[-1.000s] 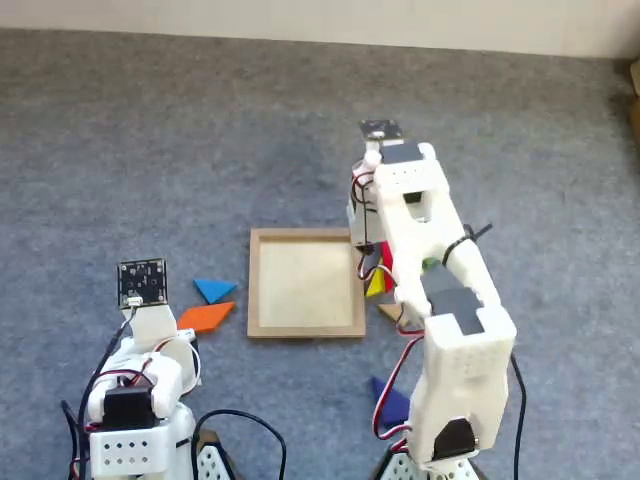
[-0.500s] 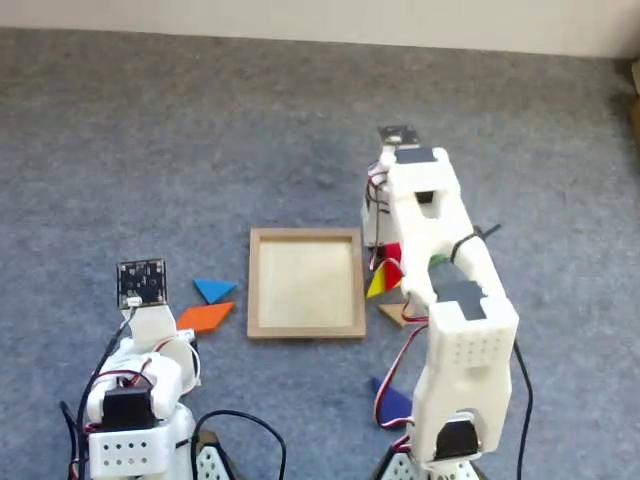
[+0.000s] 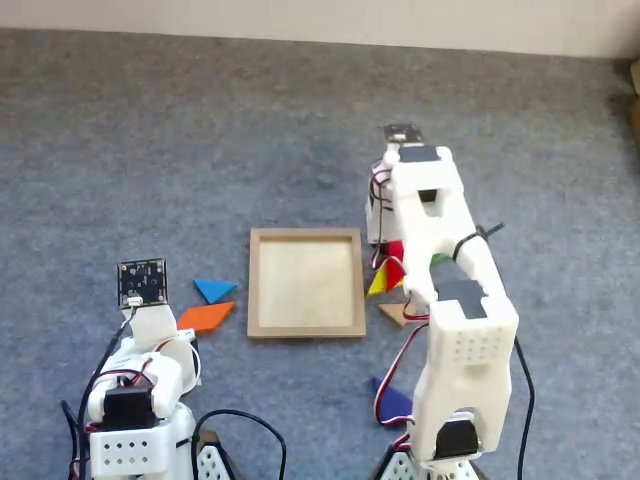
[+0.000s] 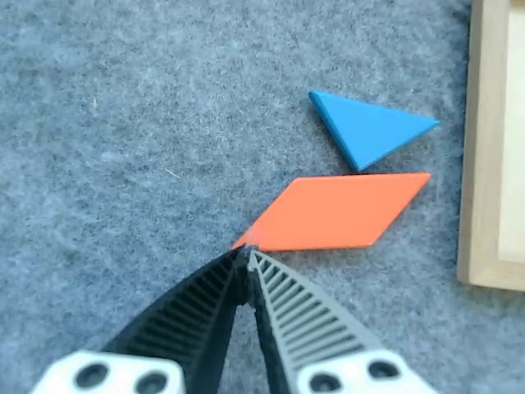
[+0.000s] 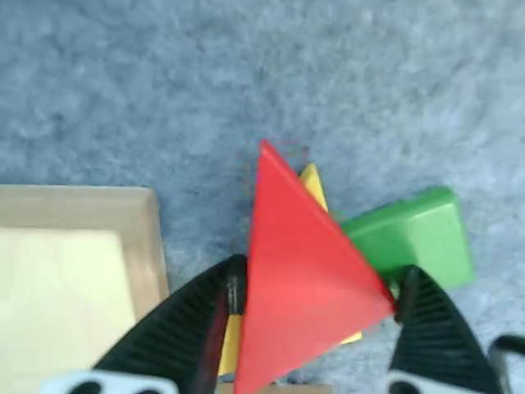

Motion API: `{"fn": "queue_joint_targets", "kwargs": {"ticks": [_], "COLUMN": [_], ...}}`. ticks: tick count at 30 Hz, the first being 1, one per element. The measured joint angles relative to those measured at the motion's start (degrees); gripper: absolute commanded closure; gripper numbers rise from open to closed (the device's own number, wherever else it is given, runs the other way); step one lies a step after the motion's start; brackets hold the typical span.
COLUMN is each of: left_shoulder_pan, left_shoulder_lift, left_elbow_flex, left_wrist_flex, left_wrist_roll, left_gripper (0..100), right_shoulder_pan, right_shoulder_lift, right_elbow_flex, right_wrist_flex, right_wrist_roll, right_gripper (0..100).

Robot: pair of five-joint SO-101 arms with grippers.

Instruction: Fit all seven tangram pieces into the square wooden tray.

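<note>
Square wooden tray (image 3: 255, 285) sits in the middle of the grey felt-covered table, its pale floor bare. Off its left rim lie a blue triangle (image 3: 214, 290) and an orange parallelogram (image 3: 205, 316). The left gripper (image 4: 248, 256) has its fingers pressed together, tips at the parallelogram's corner. Just off the right rim, the right gripper (image 5: 321, 271) is closing its fingers around a red triangle (image 5: 303, 246), above a yellow triangle (image 5: 314, 182) and a green piece (image 5: 418, 234). A tan piece (image 3: 392, 313) and a dark blue piece (image 3: 392, 400) lie nearer the robot's side of the table.

Grey, fuzzy carpet-like table covering (image 3: 150, 130), with a pale strip of wall (image 3: 300, 15) along its far edge.
</note>
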State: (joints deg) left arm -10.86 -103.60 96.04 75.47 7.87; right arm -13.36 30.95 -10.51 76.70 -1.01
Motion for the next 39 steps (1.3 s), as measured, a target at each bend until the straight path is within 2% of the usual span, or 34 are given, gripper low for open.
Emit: {"fn": "queue_joint_targets", "kwargs": {"ticks": [15, 20, 23, 29, 32, 39], "left_shoulder_pan": [0.0, 0.0, 0.0, 0.0, 0.0, 0.0], "left_shoulder_lift": [0.0, 0.0, 0.0, 0.0, 0.0, 0.0], "left_elbow_flex": [0.0, 0.0, 0.0, 0.0, 0.0, 0.0], "left_wrist_flex": [0.0, 0.0, 0.0, 0.0, 0.0, 0.0], "left_wrist_roll": [0.0, 0.0, 0.0, 0.0, 0.0, 0.0], "left_gripper": [99, 99, 99, 99, 99, 99], "right_shoulder_pan": [0.1, 0.1, 0.1, 0.1, 0.0, -0.6], "right_shoulder_lift": [-2.2, -2.2, -2.2, -8.8, -12.0, -12.6], "right_elbow_flex": [0.2, 0.2, 0.2, 0.3, 2.8, 14.8], "right_wrist_flex": [0.5, 3.3, 6.9, 7.8, 7.6, -1.3], "right_wrist_roll": [0.0, 0.0, -0.4, -1.1, -1.3, -1.4], "right_gripper": [76.6, 68.3, 68.0, 68.0, 68.0, 68.0]}}
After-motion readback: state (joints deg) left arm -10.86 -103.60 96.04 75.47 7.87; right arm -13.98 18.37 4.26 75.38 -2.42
